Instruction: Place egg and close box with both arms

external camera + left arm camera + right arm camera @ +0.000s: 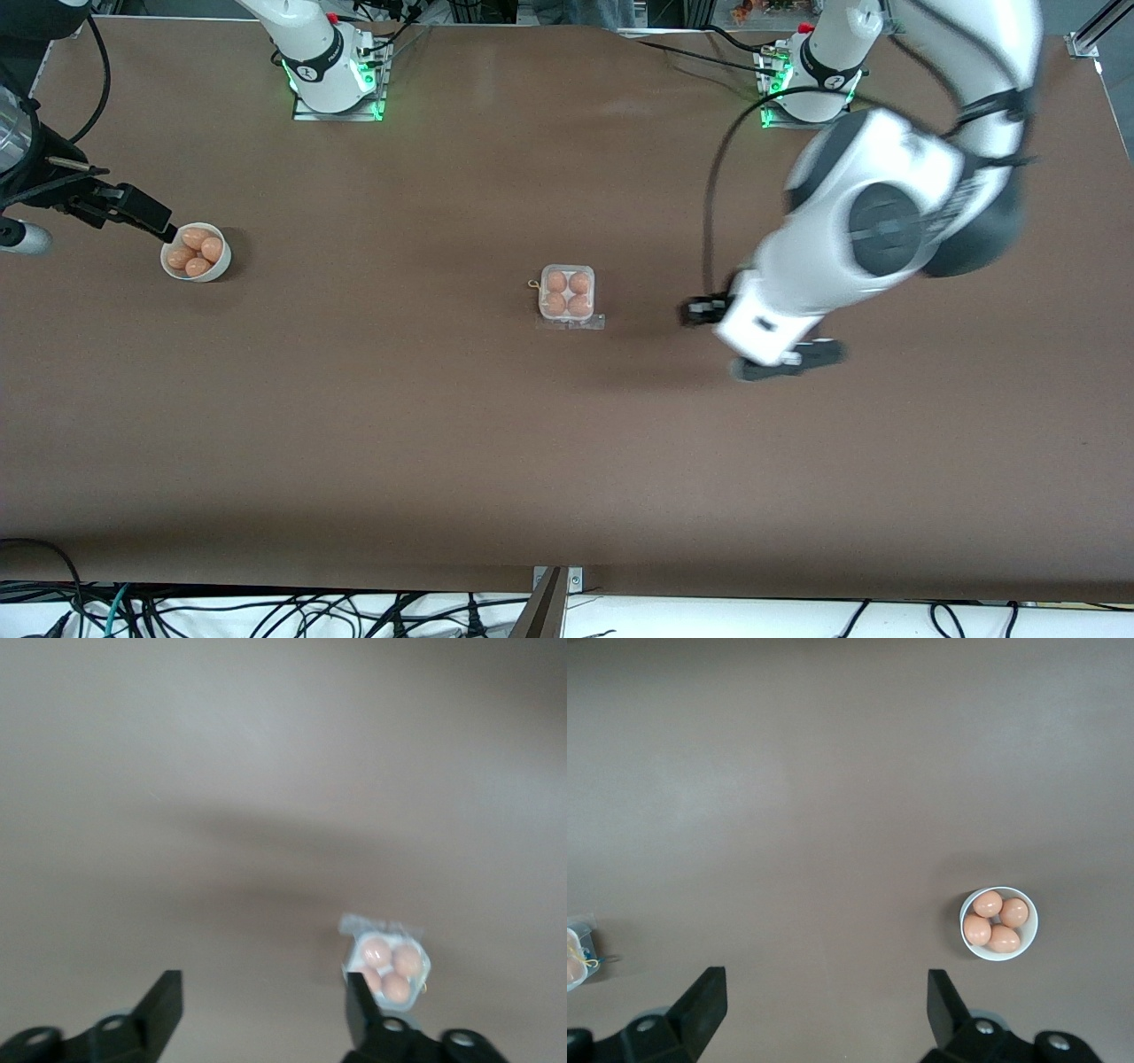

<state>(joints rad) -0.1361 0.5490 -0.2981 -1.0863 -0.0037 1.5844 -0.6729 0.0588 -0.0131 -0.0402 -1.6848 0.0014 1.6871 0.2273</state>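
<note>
Brown tabletop: box holds four eggs, apparently shut. Left pincer at its 3 o'clock, right pincer by bowl (both open, empty). Next: check lid latch.

Four eggs in box mid-bench. Bowl of eggs toward right arm's end, right hand well above its rim. Left hand near box.
</note>
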